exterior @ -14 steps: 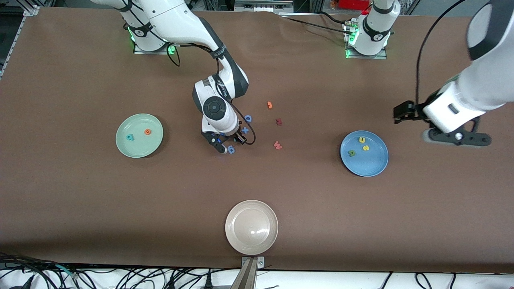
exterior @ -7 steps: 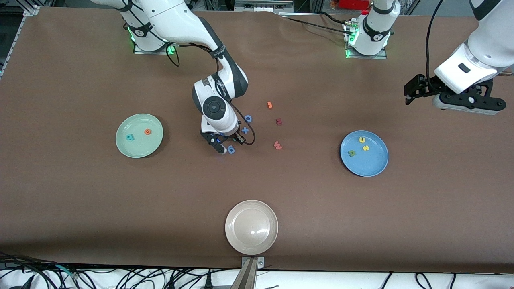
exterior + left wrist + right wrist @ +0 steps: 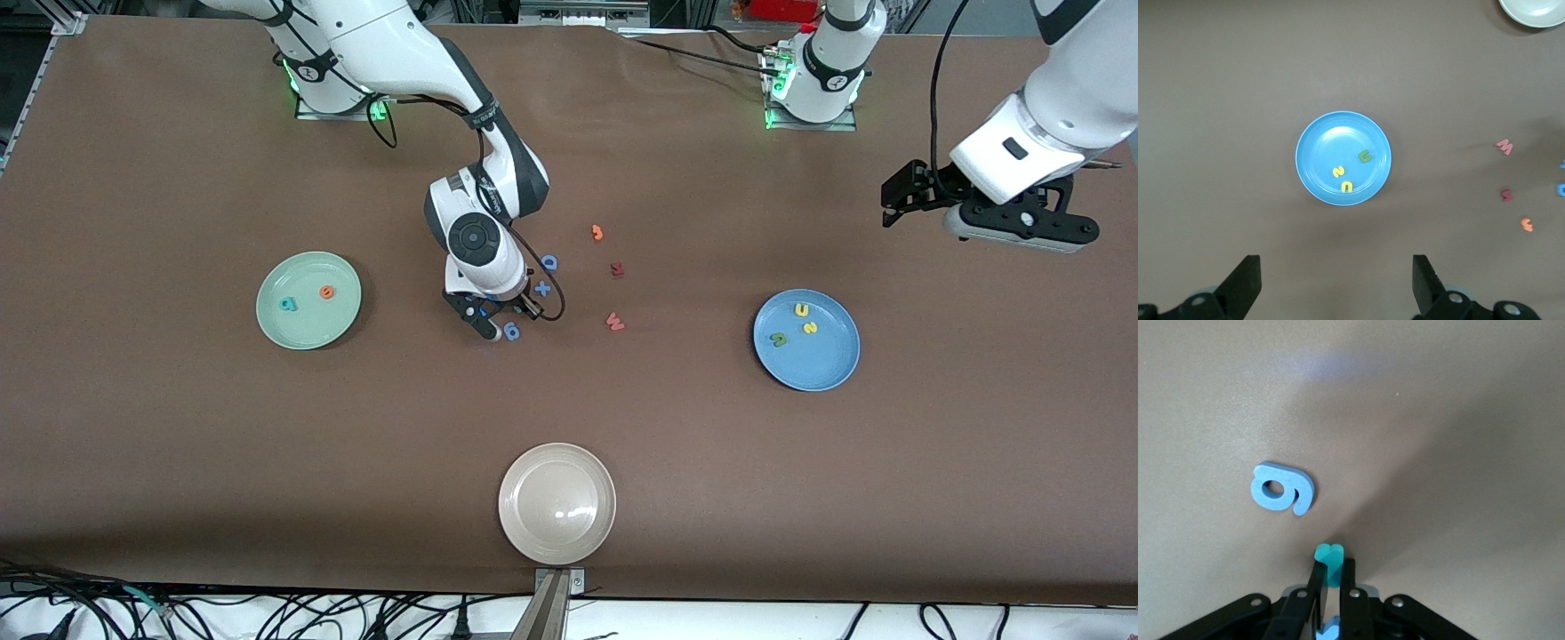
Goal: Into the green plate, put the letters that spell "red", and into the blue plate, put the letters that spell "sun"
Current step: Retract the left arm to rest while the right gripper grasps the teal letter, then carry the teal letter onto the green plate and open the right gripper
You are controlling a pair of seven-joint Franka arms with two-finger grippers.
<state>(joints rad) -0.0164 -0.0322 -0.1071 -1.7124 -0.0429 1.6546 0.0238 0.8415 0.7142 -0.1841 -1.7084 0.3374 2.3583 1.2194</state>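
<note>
- Right now the right gripper (image 3: pixel 1331 577) is down at the table in the middle, its jaws pinched together on a small teal letter (image 3: pixel 1329 561), the "r", standing on edge between the fingertips.
- Just beside it lies a blue looped piece (image 3: pixel 511 332), flat on the brown table (image 3: pixel 178 444), not touching the gripper.
- The green plate (image 3: pixel 293 333), toward the right arm's end, already holds the teal "d" (image 3: pixel 286 304) and the orange "e" (image 3: pixel 327 292), apart from each other.
- The blue plate (image 3: pixel 822 373), toward the left arm's end, holds the yellow "u" (image 3: pixel 801 310), the yellow "s" (image 3: pixel 810 328) and the olive "n" (image 3: pixel 779 339), close together.
- The left gripper (image 3: pixel 1335 283) waits in the air near that plate, jaws wide apart and empty.
- A blue D (image 3: pixel 549 262), a blue cross (image 3: pixel 542 289), a red W (image 3: pixel 614 321), a dark red piece (image 3: pixel 617 268) and an orange hook (image 3: pixel 597 233) lie loose mid-table.
- A beige-white plate (image 3: pixel 524 524) sits nearest the front camera.
</note>
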